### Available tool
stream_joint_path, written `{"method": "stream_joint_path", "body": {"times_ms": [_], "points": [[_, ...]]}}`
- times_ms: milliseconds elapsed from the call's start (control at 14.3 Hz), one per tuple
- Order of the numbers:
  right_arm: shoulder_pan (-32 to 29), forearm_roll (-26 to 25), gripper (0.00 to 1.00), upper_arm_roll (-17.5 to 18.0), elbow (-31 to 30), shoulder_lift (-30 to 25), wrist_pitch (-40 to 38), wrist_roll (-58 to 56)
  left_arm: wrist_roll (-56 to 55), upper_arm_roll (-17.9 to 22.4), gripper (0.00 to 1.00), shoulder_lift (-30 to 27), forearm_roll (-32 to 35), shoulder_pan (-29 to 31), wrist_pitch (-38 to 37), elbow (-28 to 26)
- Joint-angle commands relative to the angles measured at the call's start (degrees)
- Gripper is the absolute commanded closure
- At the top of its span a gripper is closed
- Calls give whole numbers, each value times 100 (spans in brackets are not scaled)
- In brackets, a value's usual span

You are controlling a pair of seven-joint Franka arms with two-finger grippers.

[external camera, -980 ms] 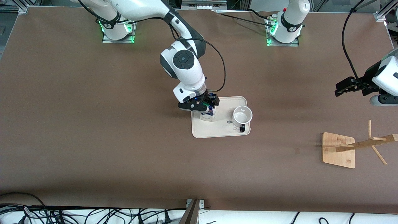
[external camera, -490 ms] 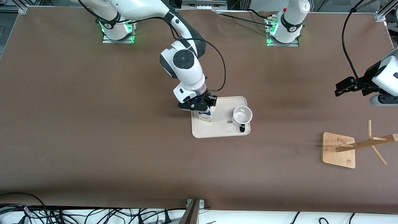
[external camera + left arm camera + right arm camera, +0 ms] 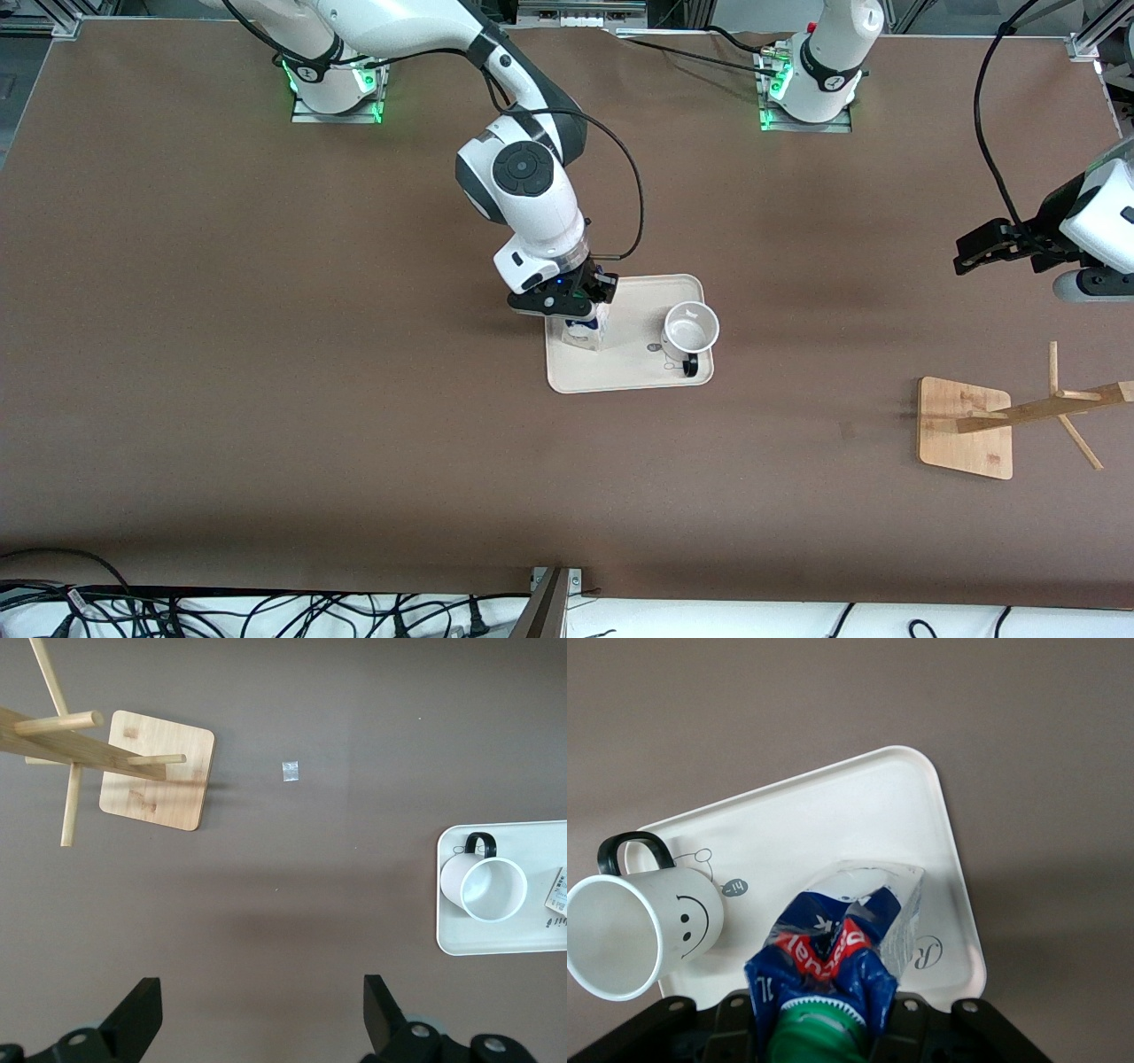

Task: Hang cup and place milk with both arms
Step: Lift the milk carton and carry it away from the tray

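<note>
On the brown counter [image 3: 266, 399], front view: right pincer [image 3: 580, 306] is clamped on the milk carton [image 3: 586, 333] at the tray [image 3: 620, 377] end toward the right arm's base. Over the last second the pincer drew in slightly and the carton shifted with it, so the grip looks made; lift-off seems next, though I can't confirm the carton has left the tray. White smiley cup [image 3: 689, 330] stands upright on the same tray, toward the left arm's end, black handle pointing at the camera, untouched. Wooden cup rack [image 3: 966, 427] sits well apart at the left arm's end. Left pincer [image 3: 982, 250] waits up over bare counter, unchanged.

Left wrist view: left pincer [image 3: 257, 1014] spread wide, holding nothing. Rack [image 3: 155, 771], cup [image 3: 483, 889] and tray [image 3: 452, 939] all visible; carton cut off at the frame edge, only a printed corner shows.

Right wrist view: carton [image 3: 842, 943] fills the lower frame, blue-red gable top and green cap close up. Finger contact is hidden under the carton. Cup [image 3: 642, 921] just beside it on the tray [image 3: 921, 815], apart.
</note>
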Motion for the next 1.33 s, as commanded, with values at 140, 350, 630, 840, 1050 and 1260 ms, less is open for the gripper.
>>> {"method": "stream_joint_path", "body": {"times_ms": [140, 350, 630, 840, 1050, 1260], "points": [[90, -69, 69, -7, 83, -100, -32, 22, 12, 4, 0, 55, 80, -25, -36, 135], [82, -87, 69, -33, 83, -556, -408, 31, 12, 4, 0, 55, 80, -25, -36, 135], [-49, -35, 69, -524, 388, -1242, -1786, -127, 12, 4, 0, 55, 80, -25, -36, 135], [-769, 36, 68, -569, 1583, -1279, -3394, -1501, 12, -5, 0, 46, 80, -34, -36, 135], [-1550, 53, 68, -552, 1823, -1357, -4240, -2953, 12, -5, 0, 55, 80, -34, -36, 135], [-2228, 45, 69, -569, 1823, -1525, -4943, -3905, 12, -5, 0, 46, 80, -34, -36, 135]]}}
